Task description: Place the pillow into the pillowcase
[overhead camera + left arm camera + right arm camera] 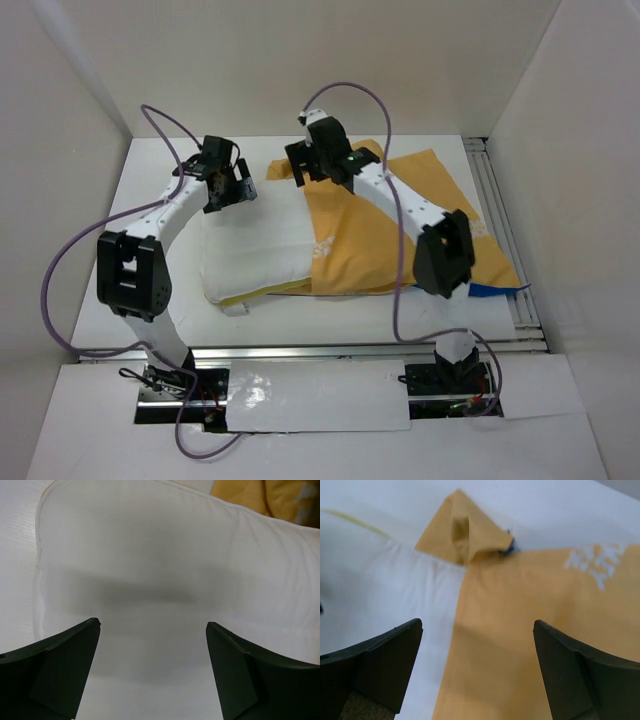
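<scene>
1. The pillow (165,555) is white cloth, smooth and matt.
2. The pillowcase (520,645) is orange-yellow cloth, matt, softly creased.
3. The left pincer (152,630) has matt, dark, plastic-looking fingers (60,665).
4. The surface (300,320) is white, smooth, matt.

White table (330,320), metal rail (497,200), white walls (300,60)

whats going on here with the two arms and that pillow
Two robot arms are working a white pillow into an orange-yellow pillowcase. The case covers the pillow's right part, and the left part sticks out bare. The left gripper is open above the bare pillow. The right gripper is open above the case's edge, where it meets the pillow. Neither is holding anything.
</scene>
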